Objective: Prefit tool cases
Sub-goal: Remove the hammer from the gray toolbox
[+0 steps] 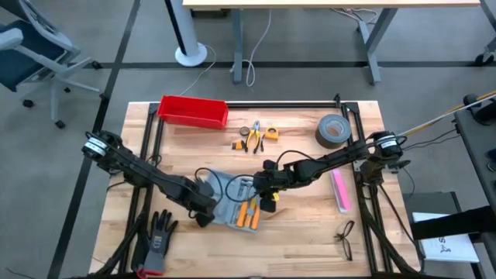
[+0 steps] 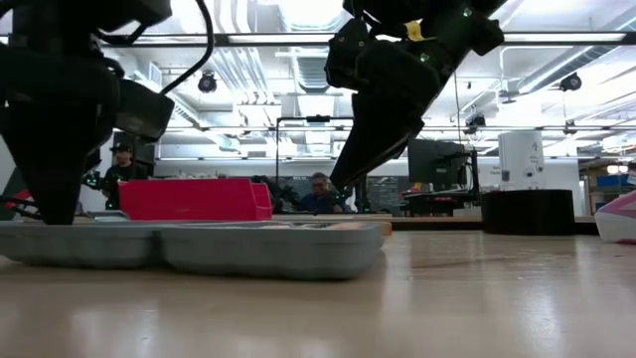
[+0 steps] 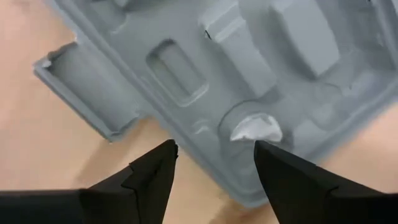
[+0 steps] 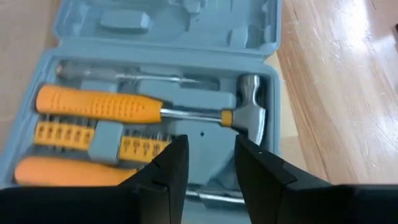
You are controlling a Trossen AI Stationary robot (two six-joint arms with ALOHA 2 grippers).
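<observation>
Pale wood fills the lower middle of the high view: the table (image 1: 310, 232) is my largest surface, and the tool case (image 1: 232, 203) lies open and flat at lower centre of that frame, between my two arms. In the right wrist view its grey-blue halves are plain: the near half holds an orange-handled hammer (image 4: 155, 109), a strip of orange bits (image 4: 74, 134) and, I think, a slim screwdriver (image 4: 124, 74) along the far slot, though that one is faint. The other half looks empty of tools.

My left gripper (image 3: 214, 158) hangs just over the case's left half, fingers spread and nothing between them; I judge it sits there to steady or press the empty tray while the other side is filled. My right gripper (image 4: 211, 155) hovers over the filled half, above the bit strip, jaws apart and holding nothing that I can see, probably placed to seat a tool into its slot.

For room: the case's lower edge has bare wood beneath it in the high view, and the right side is open as far as the pink item (image 1: 339, 190). The loose pliers (image 1: 253, 137) lie above centre, well apart from the case, with the tape roll (image 1: 333, 130) to their right and the red bin (image 1: 192, 111) at upper left. A grey and black glove lies near the left arm, at lower left.
</observation>
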